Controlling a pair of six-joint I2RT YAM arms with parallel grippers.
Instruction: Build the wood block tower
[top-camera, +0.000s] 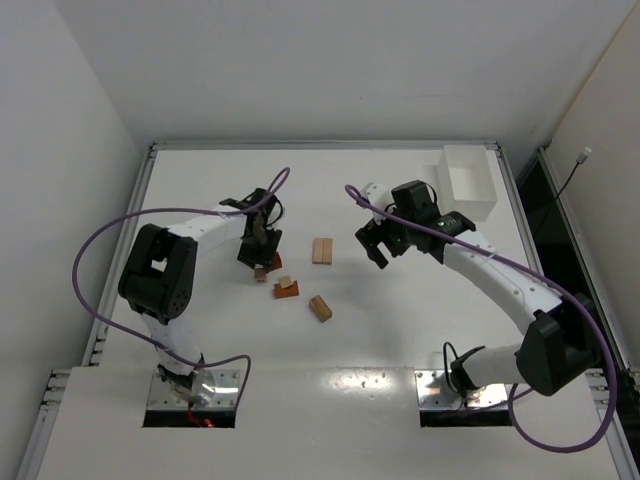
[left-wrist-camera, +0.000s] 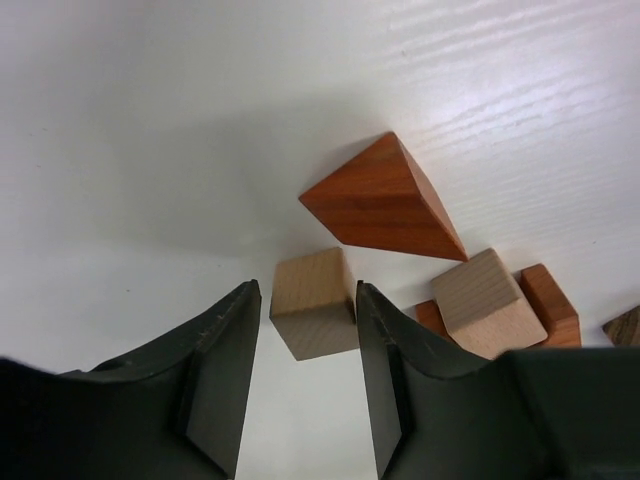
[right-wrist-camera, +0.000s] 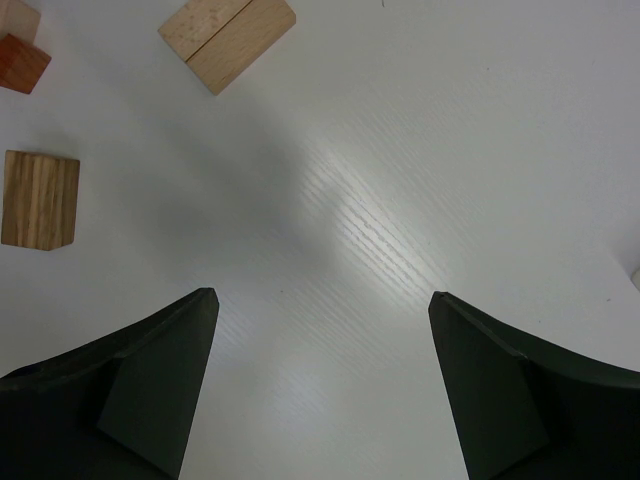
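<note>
- The left gripper straddles a pale cube on the table. Its jaws sit close to the cube's sides, but whether they grip it cannot be told.
- A red wedge crowds in just beyond that cube, and beside it a second pale cube rests on an orange block.
- Paired pale blocks and a brown block lie loose mid-table.
- The right gripper is spread wide and empty over bare table.
- A white box stands in the far right corner.

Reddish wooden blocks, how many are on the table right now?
2. A reddish wedge sits beyond the pale cube between the fingers of the left gripper. The other reddish block lies right of it, under a second pale cube. More could hide beneath the gripper.
</note>
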